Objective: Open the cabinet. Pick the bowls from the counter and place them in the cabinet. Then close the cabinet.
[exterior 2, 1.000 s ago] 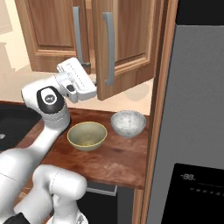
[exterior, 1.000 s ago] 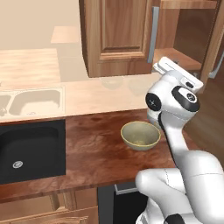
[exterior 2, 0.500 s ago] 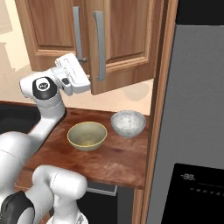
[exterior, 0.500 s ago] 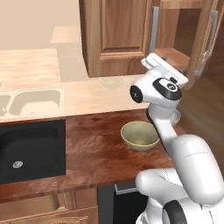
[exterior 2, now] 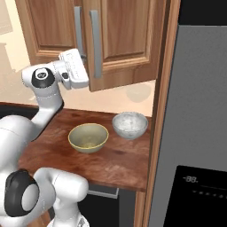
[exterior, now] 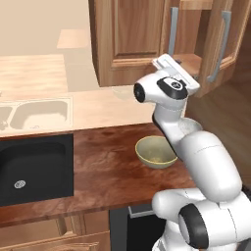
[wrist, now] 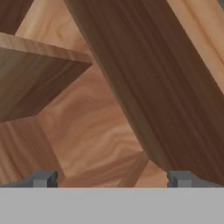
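The cabinet [exterior: 132, 39] has its left door shut and its right door [exterior 2: 126, 40] ajar, with the wooden shelf [exterior: 188, 61] showing in the gap. My hand [exterior: 174, 73] is raised in front of that gap, by the free edge of the right door [exterior 2: 73, 71]. In the hand view my gripper [wrist: 111, 179] is open with nothing between its fingertips [wrist: 43, 178], facing the shelf [wrist: 39, 78] and the door's edge [wrist: 144, 78]. On the dark counter [exterior: 98, 171] sit the olive-yellow bowl [exterior 2: 88, 137] and the white-grey bowl [exterior 2: 130, 124] side by side. The arm hides part of the white-grey bowl [exterior: 190, 126] in the left base view.
A black sink [exterior: 29, 169] is set into the counter at the left. Behind it is a shiny pale wall that mirrors the counter and the sink. A tall grey fridge [exterior 2: 195, 111] stands right of the bowls, close to the white-grey one.
My arm has swung left and the hand now sits at the gap between the doors. The right door's handle stands nearer the left door than before. The bowls have not moved.
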Available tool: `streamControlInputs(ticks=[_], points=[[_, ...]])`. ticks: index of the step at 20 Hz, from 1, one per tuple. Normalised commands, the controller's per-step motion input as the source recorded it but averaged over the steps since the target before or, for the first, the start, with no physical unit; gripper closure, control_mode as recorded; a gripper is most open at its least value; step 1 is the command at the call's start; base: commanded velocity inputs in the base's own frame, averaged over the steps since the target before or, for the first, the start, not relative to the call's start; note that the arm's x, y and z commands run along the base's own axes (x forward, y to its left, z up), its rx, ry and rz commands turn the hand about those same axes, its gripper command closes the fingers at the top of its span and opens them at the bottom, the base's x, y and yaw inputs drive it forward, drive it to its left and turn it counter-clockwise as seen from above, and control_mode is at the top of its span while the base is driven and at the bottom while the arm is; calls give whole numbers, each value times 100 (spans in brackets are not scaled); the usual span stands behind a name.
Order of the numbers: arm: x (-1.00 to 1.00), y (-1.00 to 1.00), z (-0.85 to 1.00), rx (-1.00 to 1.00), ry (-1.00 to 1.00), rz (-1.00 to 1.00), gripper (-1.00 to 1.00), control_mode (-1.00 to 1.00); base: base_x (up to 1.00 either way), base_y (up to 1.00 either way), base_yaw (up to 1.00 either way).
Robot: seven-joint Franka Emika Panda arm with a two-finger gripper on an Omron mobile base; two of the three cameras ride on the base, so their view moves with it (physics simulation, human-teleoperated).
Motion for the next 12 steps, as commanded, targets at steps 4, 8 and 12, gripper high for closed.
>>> streamControlInputs(ticks=[4, 8, 12], points=[[7, -99, 0, 13, 0, 0, -100, -100, 0, 0, 0], [-13, -100, 0, 21, -4, 0, -100, -100, 0, 0, 0], [-66, -100, 0, 23, -19, -1, -100, -100, 0, 0, 0]])
